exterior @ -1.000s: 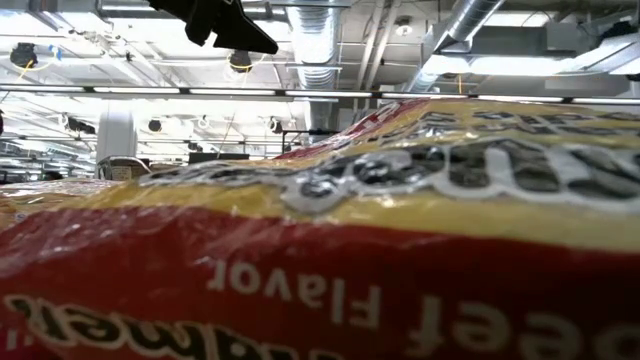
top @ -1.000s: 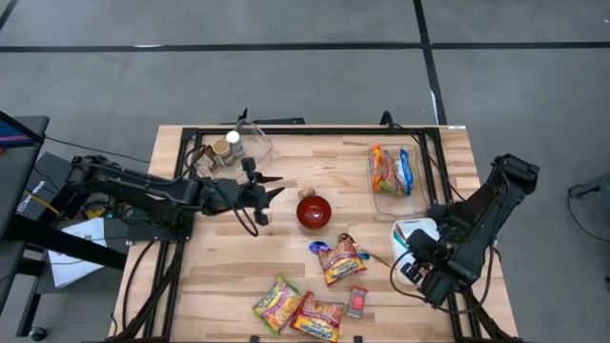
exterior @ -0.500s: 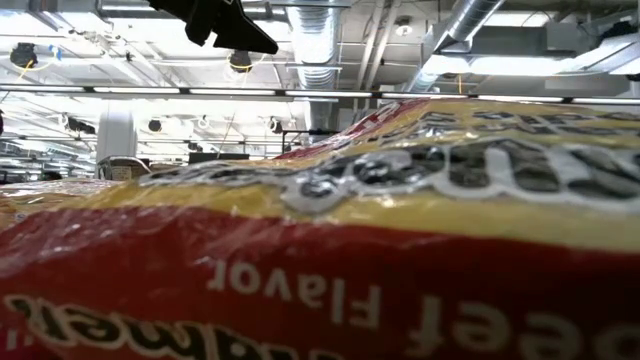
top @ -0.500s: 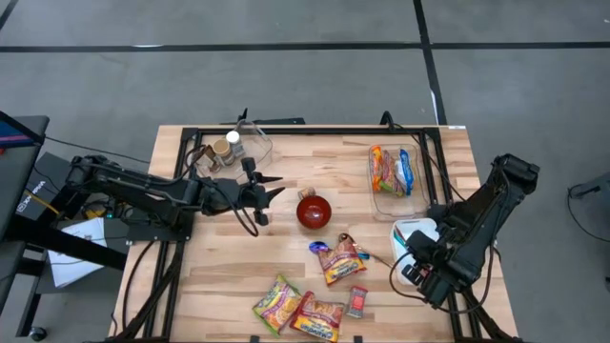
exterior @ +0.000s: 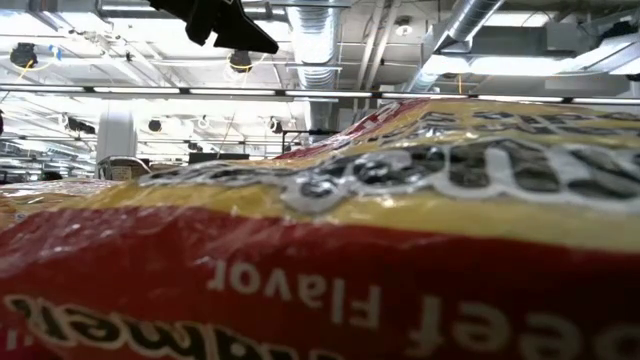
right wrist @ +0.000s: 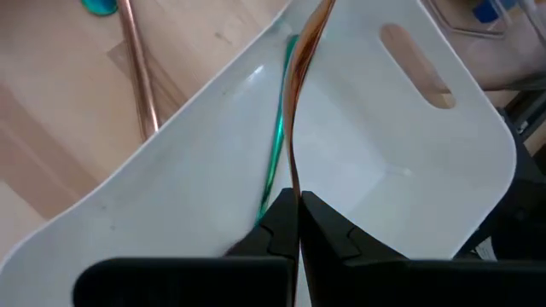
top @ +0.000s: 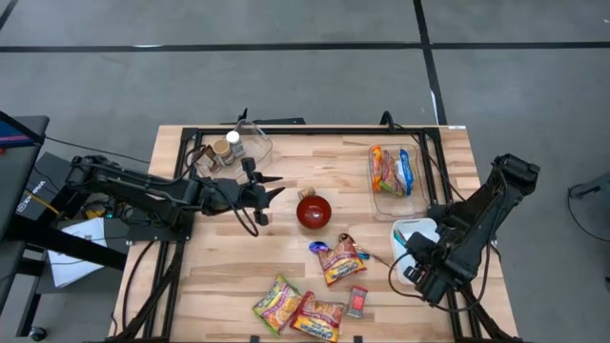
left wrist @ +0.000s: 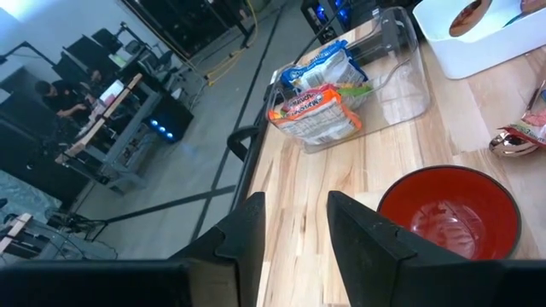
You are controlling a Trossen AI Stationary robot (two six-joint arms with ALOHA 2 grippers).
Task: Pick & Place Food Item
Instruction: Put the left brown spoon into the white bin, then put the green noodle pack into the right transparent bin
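Little has moved since the earlier frames; the left arm sits just where it was, and the right gripper has come down slightly.

On the left of the high view, the left gripper [top: 270,196] hangs over the table [top: 286,257], pointing right. Its fingers [left wrist: 247,234] are partly open and hold nothing. Just to its right is the red bowl [top: 314,211], and that is empty too.

Below the bowl, at the bottom middle of the frame, lie the loose food packets [top: 297,310], with a shiny one [top: 338,259] a bit higher up. So the food lies down and to the right of the left fingers. The yellow packets lie slanted, not straight across. At the upper right, a clear tub [top: 394,171] already has packets in it.

On the right, the right gripper [top: 412,272] is down in the white bin [top: 412,232]. It is pinched tight on a thin brown strip [right wrist: 299,85].

My guess is the left arm is freer for the next grab, but it has to swing down to reach the packets.
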